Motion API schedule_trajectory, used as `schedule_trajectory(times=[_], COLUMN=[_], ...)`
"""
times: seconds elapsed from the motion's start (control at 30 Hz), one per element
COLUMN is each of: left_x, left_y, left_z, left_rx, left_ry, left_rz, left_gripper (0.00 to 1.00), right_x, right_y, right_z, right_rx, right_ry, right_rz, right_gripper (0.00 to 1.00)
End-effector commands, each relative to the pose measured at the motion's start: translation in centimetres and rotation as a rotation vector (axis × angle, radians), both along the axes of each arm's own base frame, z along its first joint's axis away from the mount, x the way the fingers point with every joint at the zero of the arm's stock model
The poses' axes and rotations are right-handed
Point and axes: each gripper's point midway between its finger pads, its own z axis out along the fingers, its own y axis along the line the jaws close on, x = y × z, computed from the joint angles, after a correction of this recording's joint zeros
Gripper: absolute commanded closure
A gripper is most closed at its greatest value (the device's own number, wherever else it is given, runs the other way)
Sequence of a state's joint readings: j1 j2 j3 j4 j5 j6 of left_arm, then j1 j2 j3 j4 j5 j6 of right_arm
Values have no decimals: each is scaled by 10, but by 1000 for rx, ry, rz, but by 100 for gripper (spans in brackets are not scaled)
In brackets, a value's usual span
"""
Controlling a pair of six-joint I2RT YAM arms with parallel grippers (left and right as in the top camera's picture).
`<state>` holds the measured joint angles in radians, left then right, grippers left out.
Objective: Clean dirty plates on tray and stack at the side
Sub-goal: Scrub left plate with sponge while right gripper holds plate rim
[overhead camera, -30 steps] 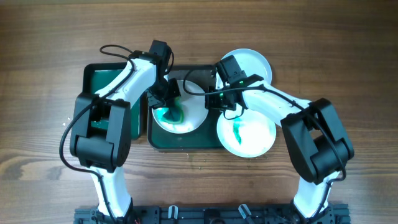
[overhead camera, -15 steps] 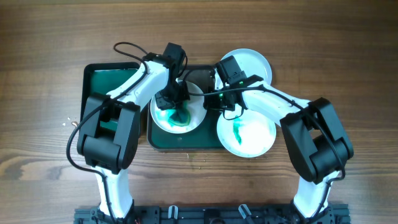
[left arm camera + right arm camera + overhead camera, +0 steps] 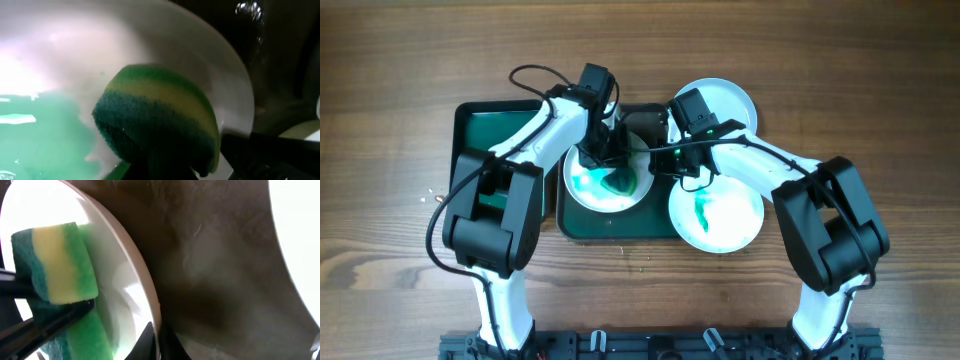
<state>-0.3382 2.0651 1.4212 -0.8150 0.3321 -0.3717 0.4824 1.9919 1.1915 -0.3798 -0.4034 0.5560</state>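
Note:
A white plate (image 3: pixel 588 190) smeared green lies on the dark tray (image 3: pixel 615 228) in the middle. My left gripper (image 3: pixel 607 162) is shut on a yellow-and-green sponge (image 3: pixel 617 182) and presses it on this plate; the left wrist view shows the sponge (image 3: pixel 160 115) on the plate (image 3: pixel 200 45), with the gripper (image 3: pixel 165 167) dark below it. My right gripper (image 3: pixel 660 160) is shut on the plate's right rim, seen pinched in the right wrist view (image 3: pixel 159 340). A second plate (image 3: pixel 720 220) with a green streak lies front right. A third, clean-looking plate (image 3: pixel 725 100) lies behind.
A green tray (image 3: pixel 485 130) sits left of the dark tray, partly under my left arm. Both arms cross over the dark tray. In the right wrist view the dark tray floor (image 3: pixel 215 280) lies beside the plate rim (image 3: pixel 145 280). Bare wooden table surrounds everything.
My left gripper has moved the sponge rightward across the plate, toward its middle right. The green smear has spread. The right gripper has stayed on the rim.

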Motion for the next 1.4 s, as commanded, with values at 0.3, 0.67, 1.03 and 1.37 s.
schedule_trajectory(times=[0.3,0.67,1.03,1.37], left_x=[-30,-44,19,-42], left_y=[103,-10,82,53], left_z=[-13,0,-15,-7], left_rx=[584,-92,482,365], left_ry=[88,129,-111,156], left_rz=[255,-195,178,63], left_gripper=[96,96,96,96], right_x=[-3,-3,-3,-3], right_y=[-2,-2,-2,-3], right_z=[-8,-8,-8,-8], right_rx=[-12,-11,-13,-15], right_ry=[15,15,16,14], right_rz=[1,1,2,0], right_gripper=[96,96,96,96])
